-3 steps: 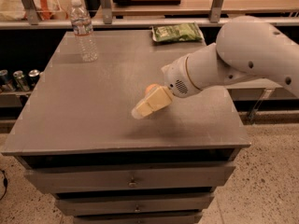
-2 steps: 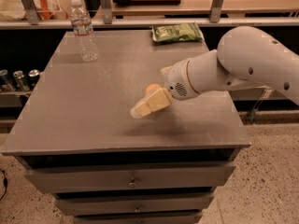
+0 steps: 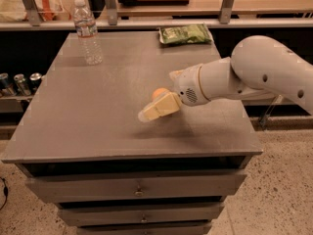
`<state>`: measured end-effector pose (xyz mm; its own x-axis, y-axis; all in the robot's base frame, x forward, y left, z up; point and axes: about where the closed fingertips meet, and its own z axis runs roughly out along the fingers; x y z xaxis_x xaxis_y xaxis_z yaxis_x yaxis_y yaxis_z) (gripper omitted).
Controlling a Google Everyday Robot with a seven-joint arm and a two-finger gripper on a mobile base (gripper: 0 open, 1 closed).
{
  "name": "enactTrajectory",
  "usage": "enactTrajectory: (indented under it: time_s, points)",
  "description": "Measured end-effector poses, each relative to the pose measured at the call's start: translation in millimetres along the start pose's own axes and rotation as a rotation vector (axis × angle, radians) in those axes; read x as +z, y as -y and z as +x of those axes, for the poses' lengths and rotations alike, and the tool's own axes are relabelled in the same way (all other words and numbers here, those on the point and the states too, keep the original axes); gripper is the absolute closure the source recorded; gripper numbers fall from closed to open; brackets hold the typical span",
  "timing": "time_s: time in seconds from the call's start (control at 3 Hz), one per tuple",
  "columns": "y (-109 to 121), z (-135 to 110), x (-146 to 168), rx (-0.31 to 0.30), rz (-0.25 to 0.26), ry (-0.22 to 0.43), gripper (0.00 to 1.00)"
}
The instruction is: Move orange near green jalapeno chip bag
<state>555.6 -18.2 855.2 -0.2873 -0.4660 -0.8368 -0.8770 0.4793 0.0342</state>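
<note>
- Worth noting: a sliver of the orange [image 3: 158, 92] shows just above the gripper [image 3: 159, 105], as it did a second ago.
- Low over the table [image 3: 98, 106], right of the middle and nearer the front edge than the far one: the gripper, on the white arm [image 3: 264, 70] reaching in across the right edge.
- Right against the gripper on its far side: the orange, with no telling whether held or merely beside.
- Likewise no telling whether the gripper stands open or closed.
- Flat at the far edge, toward the far right corner: the green jalapeno chip bag [image 3: 186, 34], well apart from the orange and lying as it did a second ago.
- Upright near the far left corner: a water bottle [image 3: 88, 31], off the likely path.
- Little travel so far: much the same place over the table as before, with only the arm's posture shifted.
- Judged from that, barely begun: first a sure hold on the orange, then a carry toward the far right corner and a release just beside the bag, not on it.
- Worth minding: a round fruit apt to roll once let go.
</note>
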Motion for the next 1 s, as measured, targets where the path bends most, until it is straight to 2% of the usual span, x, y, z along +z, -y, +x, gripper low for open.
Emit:
enactTrajectory:
  time_s: [0.33, 1.0]
  points:
    - [2, 4, 2, -0.009, -0.011, 0.002, 0.16]
    - [2, 22, 1, -0.01, -0.027, -0.022, 0.64]
